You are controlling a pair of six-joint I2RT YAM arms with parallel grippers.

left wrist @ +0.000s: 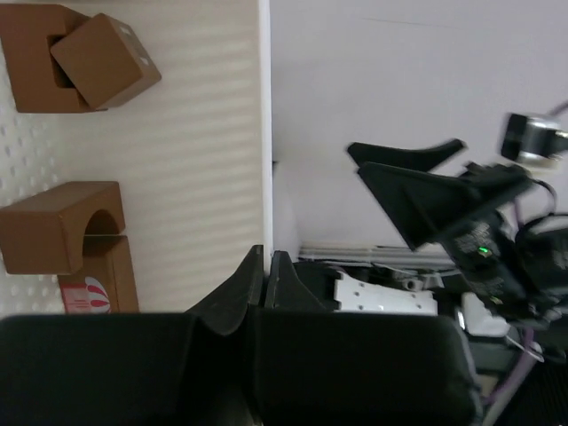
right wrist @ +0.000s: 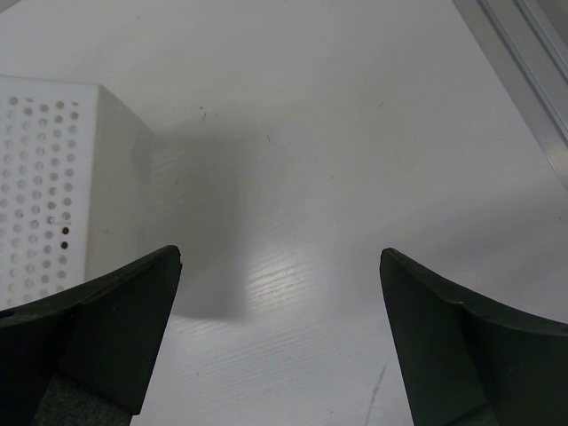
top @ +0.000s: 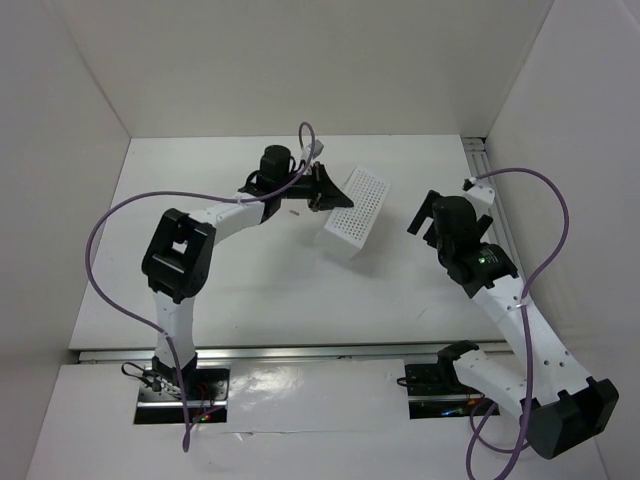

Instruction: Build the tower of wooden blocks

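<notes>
Your left gripper (left wrist: 266,262) is pinched tight on the thin wall of the white tray (left wrist: 264,133), fingertips together. Just beyond, the wood blocks (left wrist: 98,58) lie loose inside the tray, and the nearest ones are cut off by your fingers. Only the left wrist view shows them; from above you get just the tray's perforated outside. Your right gripper (right wrist: 280,257) hangs wide apart, holding nothing, over the counter (right wrist: 355,133) beside the tray.
</notes>
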